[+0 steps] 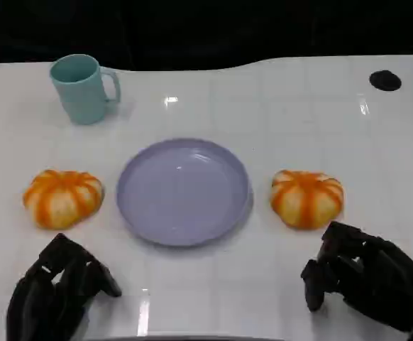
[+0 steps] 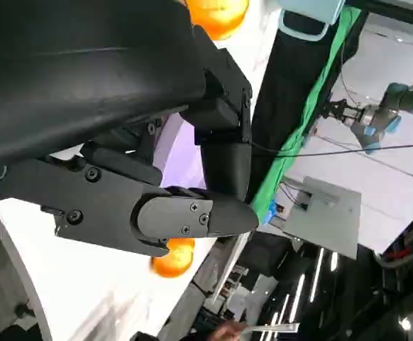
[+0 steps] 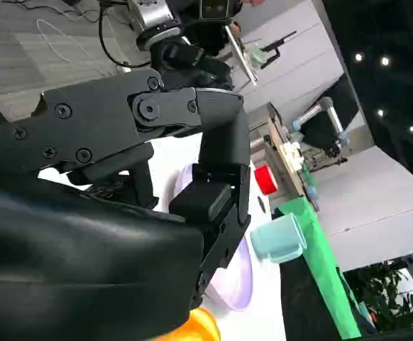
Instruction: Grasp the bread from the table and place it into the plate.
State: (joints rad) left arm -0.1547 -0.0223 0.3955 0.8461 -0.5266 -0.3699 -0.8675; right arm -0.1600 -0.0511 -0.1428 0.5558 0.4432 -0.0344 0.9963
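Two pumpkin-shaped breads flank your plate point(image 1: 184, 192): the left bread point(image 1: 62, 197) and the right bread point(image 1: 306, 198), each lying with its long axis across the table point(image 1: 277, 106); your left hand point(image 1: 54, 291) and right hand point(image 1: 366, 275) rest near them, fingers curled and holding nothing. Beyond the plate, the right wrist view shows the teal mug point(image 3: 279, 239) side-on; the left wrist view seems to catch only its edge.

The left hand point(image 2: 121, 142) takes up most of the frame, its black shell across the upper left and its fingers point(image 2: 192, 217) reaching toward the centre, holding nothing. Behind them lies the white desk point(image 2: 86, 298), with a sliver of the lilac plate point(image 2: 182, 160) at centre. One orange bread point(image 2: 217, 14) sits at the top edge, another point(image 2: 172, 259) just below the fingers, and a teal mug point(image 2: 309, 14) at the upper right.
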